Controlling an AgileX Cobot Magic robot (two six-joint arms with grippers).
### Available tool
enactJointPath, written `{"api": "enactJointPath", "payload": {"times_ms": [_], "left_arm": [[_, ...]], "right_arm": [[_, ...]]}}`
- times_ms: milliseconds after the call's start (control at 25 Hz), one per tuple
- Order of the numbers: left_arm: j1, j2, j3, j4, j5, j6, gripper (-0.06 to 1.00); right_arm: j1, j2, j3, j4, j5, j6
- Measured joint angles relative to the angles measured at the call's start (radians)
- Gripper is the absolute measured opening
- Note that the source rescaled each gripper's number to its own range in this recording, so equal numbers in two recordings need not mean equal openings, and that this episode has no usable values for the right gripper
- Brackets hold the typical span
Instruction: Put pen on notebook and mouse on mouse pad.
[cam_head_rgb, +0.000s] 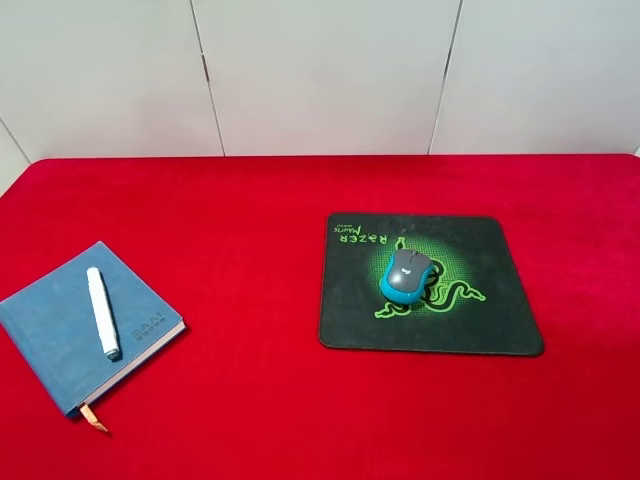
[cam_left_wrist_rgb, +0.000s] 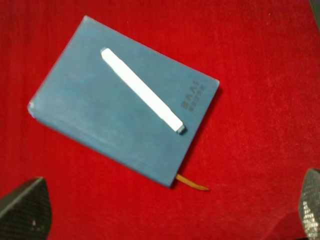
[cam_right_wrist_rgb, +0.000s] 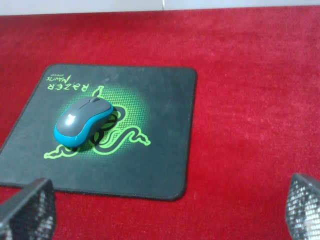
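Observation:
The white pen (cam_head_rgb: 102, 312) lies diagonally across the cover of the blue notebook (cam_head_rgb: 60, 325) at the left of the table. In the left wrist view the pen (cam_left_wrist_rgb: 142, 90) rests on the notebook (cam_left_wrist_rgb: 90, 110), whose orange ribbon sticks out at one corner. The grey and blue mouse (cam_head_rgb: 405, 274) sits on the green emblem of the black mouse pad (cam_head_rgb: 480, 300). The right wrist view shows the mouse (cam_right_wrist_rgb: 82, 121) on the pad (cam_right_wrist_rgb: 160, 125). My left gripper (cam_left_wrist_rgb: 167, 220) and right gripper (cam_right_wrist_rgb: 165, 215) are open, holding nothing, back from the objects. Neither arm shows in the exterior high view.
A red cloth (cam_head_rgb: 250, 220) covers the whole table. A white panelled wall (cam_head_rgb: 320, 70) stands behind its far edge. Red cloth lies between the notebook and the mouse pad.

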Motion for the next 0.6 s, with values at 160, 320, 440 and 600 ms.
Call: {"api": "enactJointPath", "payload": {"times_ms": [160, 320, 440, 600], "left_arm": [[0.035, -0.061, 0.003, -0.005, 0.000, 0.089, 1.00], [0.083, -0.130, 0.067, -0.005, -0.001, 0.104, 1.00], [0.117, -0.194, 0.152, -0.026, -0.013, 0.100, 1.00], [0.151, -0.280, 0.261, -0.053, -0.086, 0.094, 1.00]], "right_arm": [[0.000, 0.000, 0.000, 0.000, 0.000, 0.000], [0.000, 0.000, 0.000, 0.000, 0.000, 0.000], [0.000, 0.000, 0.000, 0.000, 0.000, 0.000], [0.000, 0.000, 0.000, 0.000, 0.000, 0.000]]}}
